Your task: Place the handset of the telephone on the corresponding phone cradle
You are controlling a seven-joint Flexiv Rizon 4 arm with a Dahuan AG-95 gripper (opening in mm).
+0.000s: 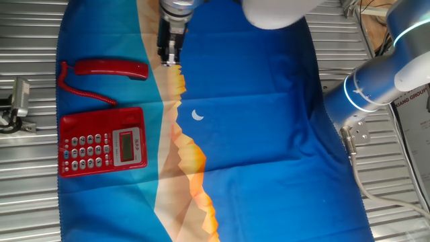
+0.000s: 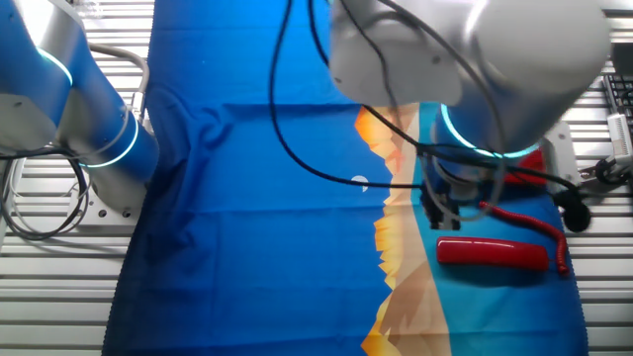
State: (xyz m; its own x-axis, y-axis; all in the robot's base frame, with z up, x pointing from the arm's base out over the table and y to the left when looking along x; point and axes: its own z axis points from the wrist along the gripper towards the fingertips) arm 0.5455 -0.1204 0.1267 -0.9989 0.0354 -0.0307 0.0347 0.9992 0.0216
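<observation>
Handset (image 1: 111, 68) off phone cradle (image 1: 102, 117) | gripper (image 1: 169, 56) beside it, fingers nearly together, holding nothing

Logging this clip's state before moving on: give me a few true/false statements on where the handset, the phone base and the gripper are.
1. The handset lies on the cloth, off the telephone base. True.
2. The gripper holds the handset. False: it hangs beside the handset's end, holding nothing.
3. A red cord runs from the handset toward the base. True.
4. The phone cradle is occupied. False: it is bare.
5. The base sits on the bare metal table. False: it rests on the blue cloth.
</observation>
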